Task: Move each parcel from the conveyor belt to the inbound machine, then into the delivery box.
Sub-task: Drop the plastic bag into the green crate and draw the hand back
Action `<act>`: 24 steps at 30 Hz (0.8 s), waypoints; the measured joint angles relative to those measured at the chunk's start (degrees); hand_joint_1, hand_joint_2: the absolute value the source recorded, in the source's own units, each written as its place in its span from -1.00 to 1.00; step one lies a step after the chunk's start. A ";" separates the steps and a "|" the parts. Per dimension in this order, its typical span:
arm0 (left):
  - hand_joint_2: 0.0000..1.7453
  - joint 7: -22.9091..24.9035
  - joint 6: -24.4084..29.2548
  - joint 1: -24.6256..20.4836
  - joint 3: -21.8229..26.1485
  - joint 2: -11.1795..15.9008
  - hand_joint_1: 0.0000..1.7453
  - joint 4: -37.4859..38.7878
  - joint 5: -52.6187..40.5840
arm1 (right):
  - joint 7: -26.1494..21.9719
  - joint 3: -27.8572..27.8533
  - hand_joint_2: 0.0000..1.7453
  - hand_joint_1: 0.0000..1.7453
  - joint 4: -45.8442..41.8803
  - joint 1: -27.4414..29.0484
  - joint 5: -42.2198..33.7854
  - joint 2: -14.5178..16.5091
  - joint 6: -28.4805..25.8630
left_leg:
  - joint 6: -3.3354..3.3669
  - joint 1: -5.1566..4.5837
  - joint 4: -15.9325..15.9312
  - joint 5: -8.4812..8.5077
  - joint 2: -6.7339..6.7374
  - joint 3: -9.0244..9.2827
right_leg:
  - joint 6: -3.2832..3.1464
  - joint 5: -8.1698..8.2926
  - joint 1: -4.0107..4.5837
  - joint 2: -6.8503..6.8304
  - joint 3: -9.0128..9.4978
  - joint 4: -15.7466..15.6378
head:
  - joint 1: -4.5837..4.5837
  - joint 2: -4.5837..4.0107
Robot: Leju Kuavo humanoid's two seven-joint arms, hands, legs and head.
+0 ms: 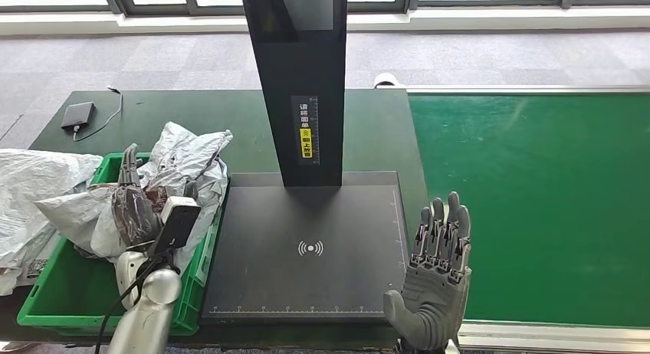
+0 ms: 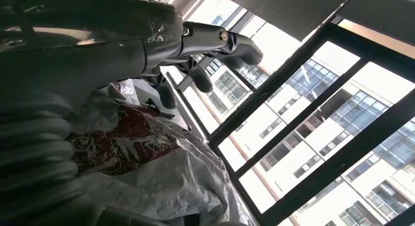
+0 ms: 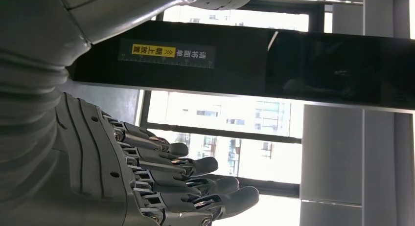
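My left hand [image 1: 135, 208] hovers over the green delivery box [image 1: 54, 296], fingers spread, resting against the crumpled silver-grey parcels [image 1: 184, 158] piled in it. In the left wrist view the fingers [image 2: 235, 42] stretch out above a grey parcel [image 2: 161, 177] with a red printed patch, gripping nothing. The right hand [image 1: 437, 273] stands open with straight fingers at the right edge of the inbound machine's black platform [image 1: 306, 216]. In the right wrist view that hand [image 3: 147, 182] is empty before the machine's black column [image 3: 293, 64]. The green conveyor belt [image 1: 536, 201] lies to the right.
The machine's black column [image 1: 303, 86] rises at the platform's rear. Another grey bag [image 1: 31, 193] hangs over the box's left side. A small black device [image 1: 78, 114] with a cable lies on the dark green table at the far left.
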 joint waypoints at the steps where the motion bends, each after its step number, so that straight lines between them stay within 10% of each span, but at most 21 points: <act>1: -1.00 -0.08 0.32 0.26 0.08 -0.07 -1.00 -0.47 0.05 | -0.01 0.00 1.00 -1.00 0.02 0.00 0.00 0.00 0.00 | -0.02 0.00 -0.01 -0.02 0.01 0.00 | -0.01 -0.01 0.00 0.01 0.00 0.00 | 0.00 -0.01; 19: -1.00 -13.61 2.91 8.82 8.72 -6.26 -1.00 -14.83 10.57 | 0.00 0.00 1.00 -1.00 0.72 -0.12 -0.71 -0.02 0.00 | -0.01 0.01 0.01 -0.10 0.13 0.03 | 0.08 -0.11 0.08 0.13 -0.24 -0.02 | -0.01 -0.01; 23: -1.00 -16.32 -2.47 11.72 6.86 -6.18 -1.00 -20.00 26.65 | 0.00 -0.01 -1.00 -1.00 0.84 0.09 -1.00 -0.02 -0.01 | -0.04 0.08 0.12 -0.05 0.20 0.10 | 0.00 0.00 0.20 0.19 -0.52 -0.01 | -0.02 -0.01; 24: -1.00 -16.63 -5.75 12.48 5.20 -5.77 -1.00 -21.59 31.78 | -0.01 -0.03 -1.00 -1.00 0.83 0.35 -0.93 -0.02 -0.02 | -0.05 0.09 0.13 -0.04 0.18 0.05 | -0.01 0.02 0.22 0.15 -0.56 -0.02 | -0.01 -0.01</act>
